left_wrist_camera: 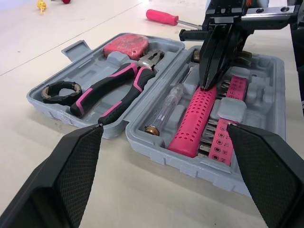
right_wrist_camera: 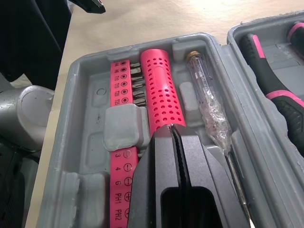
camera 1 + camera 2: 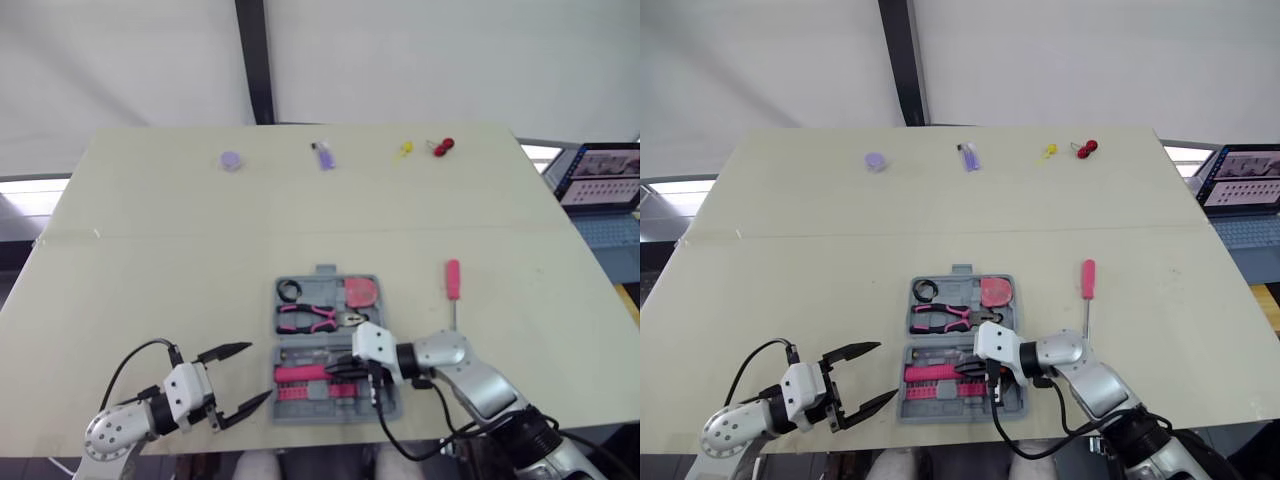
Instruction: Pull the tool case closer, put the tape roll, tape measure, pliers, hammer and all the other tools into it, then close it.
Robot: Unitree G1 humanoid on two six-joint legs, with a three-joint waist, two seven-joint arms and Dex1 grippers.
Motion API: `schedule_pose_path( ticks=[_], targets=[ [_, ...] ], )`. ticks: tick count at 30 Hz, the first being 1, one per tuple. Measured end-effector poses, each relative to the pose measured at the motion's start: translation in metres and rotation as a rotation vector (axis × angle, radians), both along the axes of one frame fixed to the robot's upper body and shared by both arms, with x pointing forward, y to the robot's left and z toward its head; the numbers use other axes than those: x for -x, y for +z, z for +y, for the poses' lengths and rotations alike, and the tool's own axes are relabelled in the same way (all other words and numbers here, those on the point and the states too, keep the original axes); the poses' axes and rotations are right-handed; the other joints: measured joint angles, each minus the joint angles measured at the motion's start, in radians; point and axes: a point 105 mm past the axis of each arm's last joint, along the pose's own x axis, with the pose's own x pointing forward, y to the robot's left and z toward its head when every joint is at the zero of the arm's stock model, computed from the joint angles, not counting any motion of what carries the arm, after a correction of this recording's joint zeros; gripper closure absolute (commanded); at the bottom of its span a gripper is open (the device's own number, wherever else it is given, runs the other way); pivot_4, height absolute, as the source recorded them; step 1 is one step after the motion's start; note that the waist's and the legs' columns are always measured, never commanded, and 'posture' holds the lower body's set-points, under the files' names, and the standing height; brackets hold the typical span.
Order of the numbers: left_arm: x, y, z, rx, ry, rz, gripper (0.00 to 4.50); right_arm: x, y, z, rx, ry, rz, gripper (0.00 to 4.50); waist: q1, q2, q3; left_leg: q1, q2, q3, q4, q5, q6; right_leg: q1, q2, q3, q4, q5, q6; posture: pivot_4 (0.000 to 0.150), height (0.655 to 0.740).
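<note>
The open tool case (image 1: 278, 95) lies on the table (image 3: 150, 250) near its front edge. The left gripper (image 3: 258, 370) hangs beside it, claw wide apart. The right gripper (image 1: 205, 85), claw pressed together, touches the pink handle (image 1: 192, 118) inside. A screwdriver (image 3: 453, 285) lies outside, to the right.

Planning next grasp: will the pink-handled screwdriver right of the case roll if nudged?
Likely rolls: the screwdriver has a round handle and lies free on the flat table. Probably stiff and light; its thin shaft looks metal.
</note>
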Motion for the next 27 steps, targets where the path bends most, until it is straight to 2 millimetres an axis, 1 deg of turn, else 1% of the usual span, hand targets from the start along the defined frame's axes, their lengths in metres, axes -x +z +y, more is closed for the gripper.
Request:
schedule_pose_path(
  ticks=[2,5,10,12,15,16,17,18,20,21,22,23,24,25,26,27],
  targets=[
    [-0.001,0.0,0.0,0.0,0.0,0.002,0.0,0.0,-0.002,0.001,-0.001,0.001,0.004,4.45,0.0,0.0,-0.003,0.002,0.0,0.0,-0.001,0.0,0.0,0.002,0.0,0.0,0.0,0.0,0.0,0.15,0.74],
    [-0.001,0.001,0.0,0.001,-0.001,-0.001,0.0,-0.001,-0.004,0.001,0.002,0.001,0.013,4.45,-0.001,0.0,-0.004,0.012,0.0,0.0,-0.005,0.0,0.0,0.012,0.0,0.0,-0.004,0.0,0.0,0.15,0.74],
    [-0.003,0.0,-0.001,0.002,-0.001,0.012,0.0,-0.001,-0.004,-0.001,-0.021,-0.021,0.03,4.45,-0.001,0.0,-0.009,0.012,0.001,0.0,-0.004,0.0,0.0,0.012,0.001,0.0,-0.004,0.0,0.0,0.15,0.74],
    [-0.003,-0.001,-0.002,0.009,0.0,0.04,0.0,-0.003,0.0,-0.004,-0.053,-0.054,0.054,4.45,0.0,0.003,-0.007,0.01,0.001,0.0,-0.004,-0.001,0.0,0.011,0.001,0.0,-0.005,0.0,0.0,0.15,0.74],
    [-0.004,0.004,-0.007,0.015,-0.017,0.076,0.0,-0.004,0.01,-0.011,-0.062,-0.104,0.113,4.45,0.006,0.008,0.0,0.006,0.0,0.0,-0.001,-0.001,0.0,0.009,0.0,0.0,-0.004,0.0,0.0,0.15,0.74],
    [-0.007,0.008,-0.009,0.008,-0.021,0.082,0.0,-0.006,0.019,-0.016,-0.079,-0.131,0.138,4.45,0.007,0.01,0.004,0.004,0.0,-0.001,0.0,-0.001,0.0,0.007,0.0,0.0,-0.003,0.0,0.0,0.15,0.74],
    [-0.011,0.012,-0.011,0.006,-0.017,0.085,0.0,-0.009,0.034,-0.02,-0.106,-0.151,0.143,4.45,0.008,0.011,0.007,0.0,0.0,-0.001,0.002,-0.001,0.0,0.003,0.0,0.0,-0.001,0.001,0.0,0.15,0.74],
    [-0.017,0.018,-0.013,0.01,-0.011,0.083,0.0,-0.013,0.053,-0.024,-0.14,-0.17,0.127,4.22,0.007,0.011,0.008,-0.005,0.001,-0.001,0.004,-0.001,0.0,-0.002,0.0,0.0,0.001,0.001,-0.001,0.15,0.74],
    [-0.03,0.03,-0.015,0.03,0.017,0.081,0.0,-0.022,0.088,-0.039,-0.189,-0.219,0.081,3.61,0.008,0.011,0.009,-0.006,0.001,-0.001,0.003,-0.001,0.0,-0.003,0.0,0.0,0.001,0.001,-0.001,0.15,0.74],
    [-0.035,0.035,-0.012,0.041,0.039,0.08,0.0,-0.025,0.099,-0.05,-0.198,-0.254,0.064,3.17,0.007,0.009,0.009,-0.005,0.001,-0.001,0.002,-0.001,0.0,-0.003,0.0,0.0,0.0,0.001,-0.001,0.15,0.74],
    [-0.039,0.038,-0.008,0.049,0.064,0.088,0.0,-0.027,0.103,-0.059,-0.199,-0.288,0.062,2.73,0.007,0.008,0.009,-0.005,0.0,-0.001,0.001,-0.001,0.0,-0.003,0.001,0.0,-0.001,0.001,-0.001,0.15,0.74],
    [-0.043,0.04,-0.003,0.053,0.091,0.098,0.0,-0.027,0.104,-0.069,-0.201,-0.327,0.074,2.13,0.006,0.007,0.01,-0.005,0.0,-0.001,0.0,-0.001,0.0,-0.003,0.001,0.0,-0.001,0.001,-0.001,0.15,0.74],
    [-0.048,0.043,0.004,0.047,0.117,0.097,0.0,-0.025,0.099,-0.083,-0.198,-0.381,0.094,1.63,0.008,0.004,0.011,-0.005,0.0,-0.001,-0.001,-0.001,0.0,-0.003,0.001,-0.001,-0.002,0.001,-0.001,0.15,0.74],
    [-0.053,0.045,0.016,0.03,0.156,0.093,0.0,-0.025,0.092,-0.098,-0.193,-0.447,0.121,1.16,0.009,0.003,0.012,-0.005,0.0,-0.001,-0.001,-0.001,0.0,-0.004,0.001,-0.001,-0.002,0.001,-0.001,0.15,0.74],
    [-0.061,0.049,0.039,0.008,0.242,0.087,0.0,-0.025,0.083,-0.124,-0.187,-0.559,0.146,0.52,0.012,0.002,0.013,-0.005,0.0,0.001,-0.001,-0.001,0.0,-0.004,0.0,-0.001,-0.002,0.001,-0.001,0.15,0.74],
    [-0.064,0.051,0.055,-0.005,0.302,0.082,0.0,-0.025,0.08,-0.14,-0.177,-0.625,0.152,0.06,0.012,0.002,0.014,-0.005,0.0,0.001,-0.001,-0.001,0.0,-0.004,0.0,0.0,-0.003,0.001,0.0,0.15,0.74]
  ],
)
